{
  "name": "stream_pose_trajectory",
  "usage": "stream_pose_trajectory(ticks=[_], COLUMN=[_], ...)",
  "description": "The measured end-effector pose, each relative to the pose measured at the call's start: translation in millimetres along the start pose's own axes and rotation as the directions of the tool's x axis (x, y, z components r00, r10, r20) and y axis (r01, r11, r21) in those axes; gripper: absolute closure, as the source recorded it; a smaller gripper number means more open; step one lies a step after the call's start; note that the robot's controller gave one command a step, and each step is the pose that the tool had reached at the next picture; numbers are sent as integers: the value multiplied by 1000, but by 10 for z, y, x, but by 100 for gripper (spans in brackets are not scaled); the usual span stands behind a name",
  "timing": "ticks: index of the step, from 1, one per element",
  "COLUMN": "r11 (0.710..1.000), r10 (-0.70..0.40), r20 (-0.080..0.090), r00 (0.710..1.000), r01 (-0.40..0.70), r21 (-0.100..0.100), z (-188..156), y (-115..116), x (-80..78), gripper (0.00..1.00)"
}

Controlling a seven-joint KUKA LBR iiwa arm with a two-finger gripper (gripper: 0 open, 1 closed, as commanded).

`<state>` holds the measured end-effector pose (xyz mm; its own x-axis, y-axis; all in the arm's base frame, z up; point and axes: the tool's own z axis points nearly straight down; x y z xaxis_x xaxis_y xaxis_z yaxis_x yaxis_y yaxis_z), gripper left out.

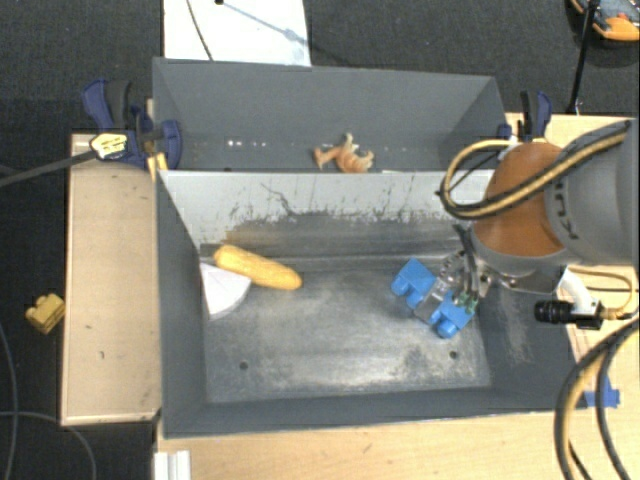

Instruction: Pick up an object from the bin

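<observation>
Working low at the blue blocky toy (415,280) on the right of the bin (330,343) — tool (462,293) spread or pinching, cannot tell. Centre across its narrow middle, close gently, lift straight — clear of the wall.

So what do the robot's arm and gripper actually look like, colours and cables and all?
The arm is a thick, rounded grey link. Its wrist wears a bulbous orange cover, with yellow and black cables looping over it. Below is a small metal gripper, and a black connector juts out beside it.
</observation>
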<state>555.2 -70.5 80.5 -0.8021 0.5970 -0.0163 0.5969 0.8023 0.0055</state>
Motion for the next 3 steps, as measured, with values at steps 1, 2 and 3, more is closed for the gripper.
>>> stream_pose_trajectory(ticks=[1, 2, 3], r11=[1000, 1000, 1000], r10=[-3, -5, -7], r20=[-12, -11, -13], r00=[1000, 1000, 1000], r01=[3, 5, 7], r21=[3, 2, 4], z=[-148, -280, -356], y=[1, 8, 4], x=[15, 3, 4], gripper=[100, 100, 100])
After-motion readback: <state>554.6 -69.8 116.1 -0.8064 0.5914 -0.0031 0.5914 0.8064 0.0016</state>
